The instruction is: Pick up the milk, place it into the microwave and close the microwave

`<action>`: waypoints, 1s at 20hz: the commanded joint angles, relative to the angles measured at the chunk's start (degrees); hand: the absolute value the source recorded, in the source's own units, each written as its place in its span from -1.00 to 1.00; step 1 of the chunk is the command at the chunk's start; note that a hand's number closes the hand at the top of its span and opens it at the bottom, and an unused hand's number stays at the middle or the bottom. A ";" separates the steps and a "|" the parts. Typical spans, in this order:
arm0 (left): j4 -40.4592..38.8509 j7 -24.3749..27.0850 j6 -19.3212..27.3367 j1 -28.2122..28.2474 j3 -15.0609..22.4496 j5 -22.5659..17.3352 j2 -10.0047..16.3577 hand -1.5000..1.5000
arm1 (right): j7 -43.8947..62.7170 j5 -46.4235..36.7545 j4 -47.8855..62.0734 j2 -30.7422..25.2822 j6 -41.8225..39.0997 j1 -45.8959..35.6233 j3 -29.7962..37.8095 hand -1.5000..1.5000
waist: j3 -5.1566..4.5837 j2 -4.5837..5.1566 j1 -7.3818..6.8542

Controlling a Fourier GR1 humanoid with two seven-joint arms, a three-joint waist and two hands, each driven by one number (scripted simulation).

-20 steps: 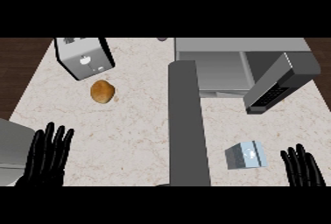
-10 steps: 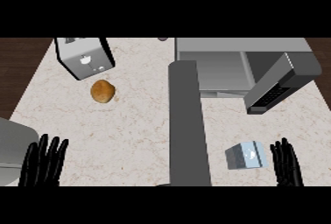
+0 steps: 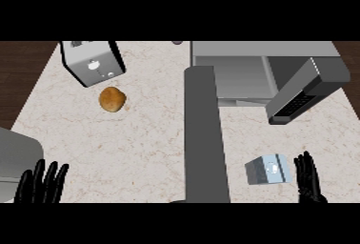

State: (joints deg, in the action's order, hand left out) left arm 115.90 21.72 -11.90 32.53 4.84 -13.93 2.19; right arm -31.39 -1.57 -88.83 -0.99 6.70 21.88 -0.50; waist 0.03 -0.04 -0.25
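Note:
The milk (image 3: 268, 169) is a small pale-blue carton on the counter at the lower right. My right hand (image 3: 307, 179) stands just to its right, fingers straight and pointing up, open, not touching it as far as I can see. Behind, at the upper right, the microwave (image 3: 239, 71) is open, with its door (image 3: 304, 93) swung out toward me. At the lower left edge my left hand (image 3: 44, 186) is open, fingers up, holding nothing.
A toaster (image 3: 91, 61) stands at the back left with a brown potato-like item (image 3: 112, 99) in front of it. The open microwave door (image 3: 205, 138) runs down the middle. A grey block (image 3: 17, 155) sits at the left edge.
The left hand has sunk toward the lower edge. The right hand has shifted left, closer to the milk. The milk has not moved.

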 commanded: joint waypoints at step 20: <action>-2.52 2.93 -1.95 0.92 -1.49 -1.13 0.13 -1.00 | -20.79 0.73 30.00 -4.05 -4.06 -13.68 7.29 -1.00 | -0.02 0.01 0.03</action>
State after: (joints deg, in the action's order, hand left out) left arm 114.00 24.79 -12.77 33.86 5.59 -12.85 1.19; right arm -49.51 -1.18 -61.52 -3.22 4.62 9.60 5.92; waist 0.02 -0.03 -0.25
